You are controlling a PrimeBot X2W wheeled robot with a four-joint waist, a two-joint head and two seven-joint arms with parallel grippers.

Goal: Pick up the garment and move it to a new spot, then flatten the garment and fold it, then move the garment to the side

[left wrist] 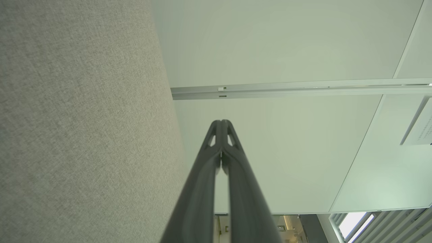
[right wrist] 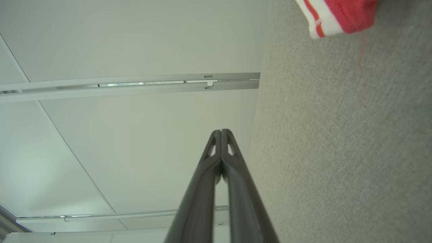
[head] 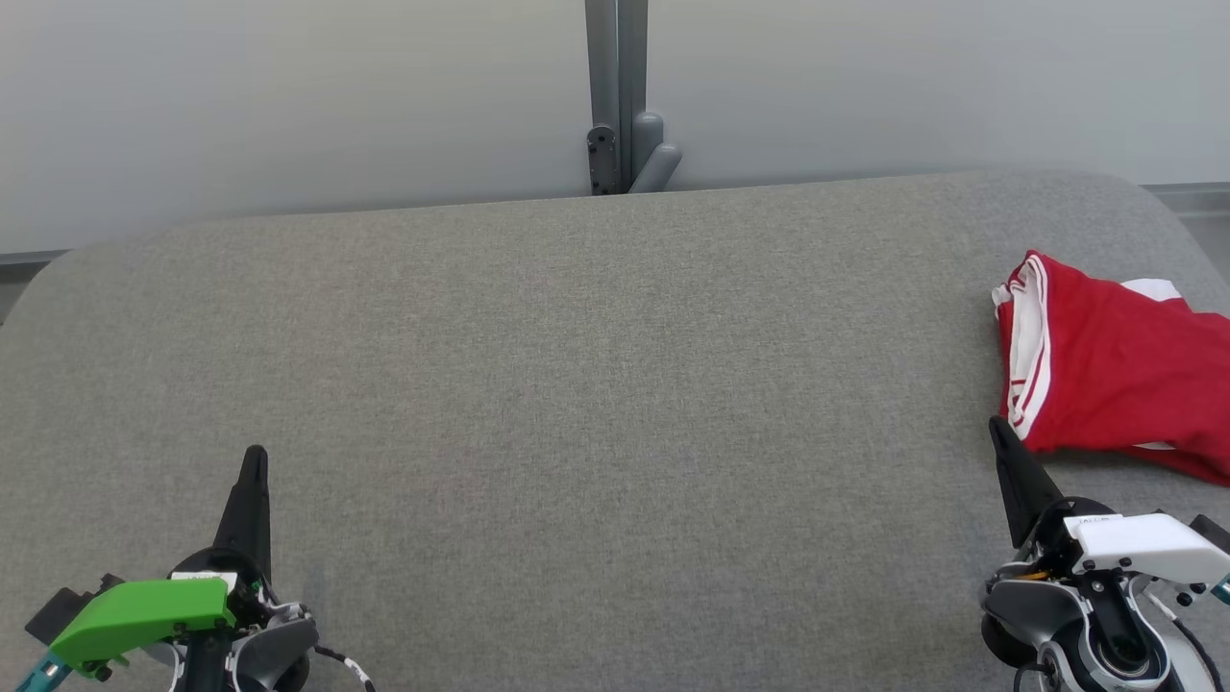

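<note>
Nearest the robot, at the lower left of the head view, the left gripper (head: 255, 454) points up across the grey fabric table (head: 577, 336). Its two dark fingers are pressed together with nothing between them, and the left wrist view shows the tips (left wrist: 221, 122) meeting. At the lower right, the right gripper (head: 996, 425) is likewise closed and empty, its tips (right wrist: 221, 131) touching in its own wrist view. Just beyond the right gripper's tip lies the garment (head: 1105, 384), red with white stripes along its hem, in a folded bundle at the table's right edge and partly cut off by the frame. A striped corner of it (right wrist: 337, 15) shows in the right wrist view. The middle and left of the table are bare cloth. Farthest back, a pale wall (head: 288, 96) rises behind the table, with a grey post (head: 617, 86) at its centre.
</note>
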